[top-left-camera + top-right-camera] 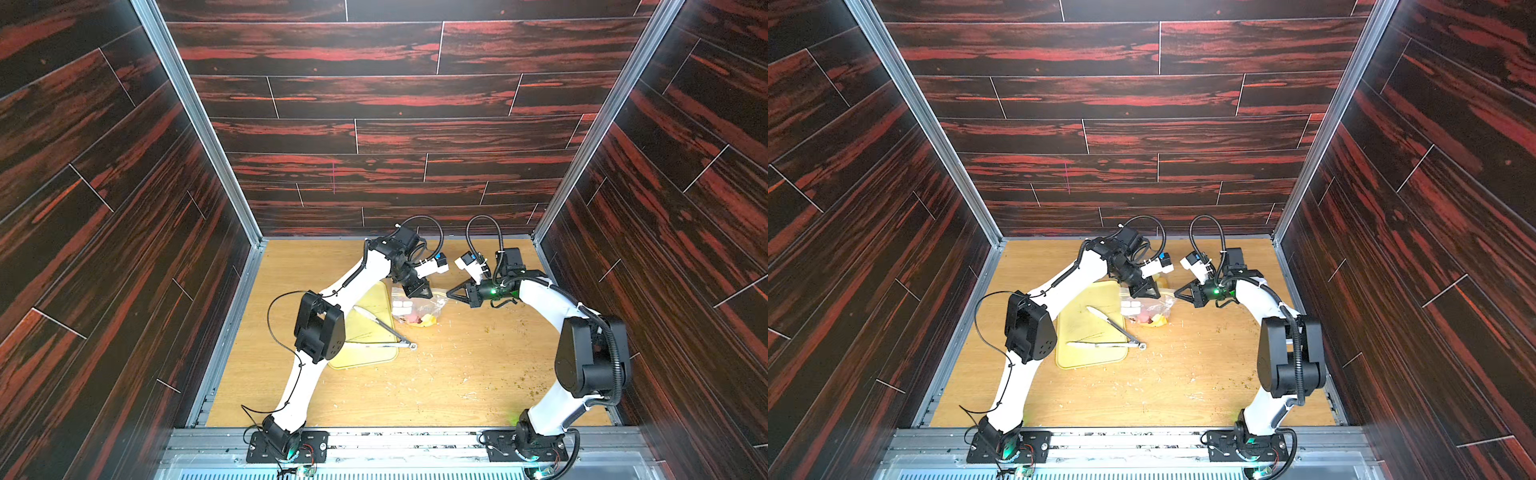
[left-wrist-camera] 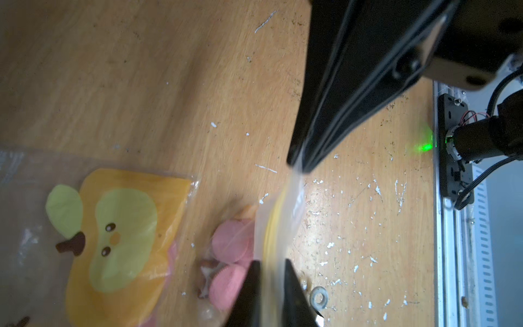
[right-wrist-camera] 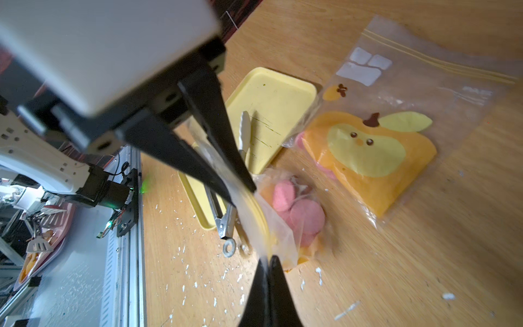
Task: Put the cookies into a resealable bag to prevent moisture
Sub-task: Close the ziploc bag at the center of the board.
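A clear resealable bag (image 3: 280, 229) with several pink cookies (image 3: 307, 216) inside hangs stretched between my two grippers, just above the table. My left gripper (image 2: 270, 262) is slightly open around the bag's yellow zip strip, with the cookies (image 2: 229, 240) right beside its fingers. My right gripper (image 3: 267, 259) is shut on the far end of the same strip. In both top views the left gripper (image 1: 419, 293) and right gripper (image 1: 451, 293) face each other over the bag (image 1: 432, 305). The yellow tray (image 1: 361, 357) holds no cookies.
A clear, pear-printed sheet of bag (image 3: 368, 153) lies flat on the table beside the cookies, with some pink under it. Metal tongs (image 1: 382, 324) lie across the tray, their ring (image 3: 229, 247) off its edge. Crumbs dot the wooden table.
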Available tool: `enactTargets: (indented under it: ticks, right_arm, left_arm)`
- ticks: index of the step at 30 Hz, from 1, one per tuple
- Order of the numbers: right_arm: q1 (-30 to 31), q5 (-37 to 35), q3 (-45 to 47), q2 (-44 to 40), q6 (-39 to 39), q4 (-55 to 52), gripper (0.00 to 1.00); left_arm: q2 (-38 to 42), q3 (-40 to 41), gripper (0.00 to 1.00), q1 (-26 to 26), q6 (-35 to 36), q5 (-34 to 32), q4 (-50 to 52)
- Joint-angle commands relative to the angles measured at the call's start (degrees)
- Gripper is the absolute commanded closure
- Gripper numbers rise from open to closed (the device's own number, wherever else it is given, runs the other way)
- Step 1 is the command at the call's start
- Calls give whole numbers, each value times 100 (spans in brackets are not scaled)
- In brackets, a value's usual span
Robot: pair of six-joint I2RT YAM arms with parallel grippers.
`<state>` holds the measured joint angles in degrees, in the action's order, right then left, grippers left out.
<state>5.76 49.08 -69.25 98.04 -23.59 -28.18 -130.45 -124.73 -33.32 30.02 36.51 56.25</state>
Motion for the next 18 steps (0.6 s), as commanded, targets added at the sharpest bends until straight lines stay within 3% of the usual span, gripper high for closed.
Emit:
enactTargets:
  ticks: [1,6,8,9,11,12,16,18]
  right_arm:
    - [-60,67,7,66,-101,-74,100]
    - [-77,61,20,57,-88,-64,100]
    - [-101,58,56,49,-68,-43,100]
    - [-115,58,69,44,-55,-30,100]
    - [-135,58,87,46,-58,-25,100]
    - [-138,58,95,49,-49,-16,100]
    - [-169,66,109,44,-31,14,100]
    - [-171,66,114,48,-22,27,100]
  left_arm:
    - [368,237,99,200,83,-44,202]
    - [426,340,100,317,46,16,247]
    - [484,430,84,352,51,-21,246]
    - [534,502,82,377,75,-6,240]
    - [620,644,86,435,54,53,172]
    - [675,735,100,464,17,72,81]
    - [812,945,100,558,-17,173,27]
    - [898,1092,82,605,-83,152,-92]
